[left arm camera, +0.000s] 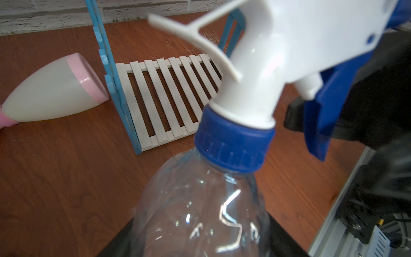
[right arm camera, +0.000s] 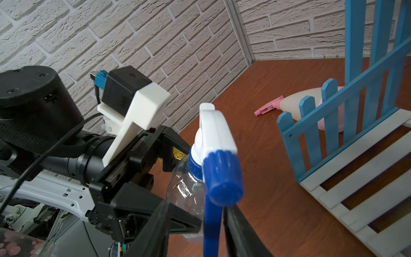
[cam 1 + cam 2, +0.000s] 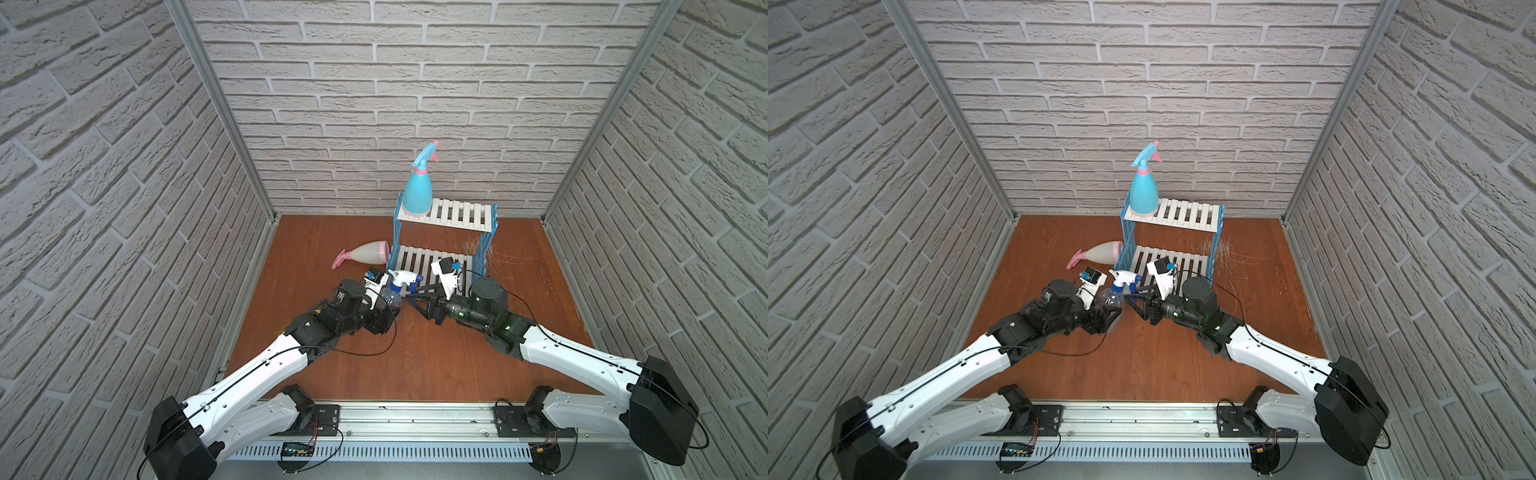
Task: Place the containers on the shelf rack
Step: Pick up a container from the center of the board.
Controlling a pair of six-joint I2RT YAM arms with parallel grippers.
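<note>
The shelf rack (image 3: pixel 457 214) stands just beyond the two pincers, more on the side of the right one. On its upper shelf, high behind both pincers, the light-blue bottle (image 3: pixel 417 195) stands upright at the left end. The cream-pink bottle (image 3: pixel 370 252) lies on its side on the table (image 3: pixel 374 365), beyond the left pincer (image 2: pixel 184 184) and just beside the rack's left frame. The left pincer grasps the clear bottle (image 1: pixel 200 211) by its round body. The right pincer (image 3: pixel 410 296) has its fingers on both sides of the blue trigger (image 2: pixel 212 222); whether it pinches it, I cannot tell.
</note>
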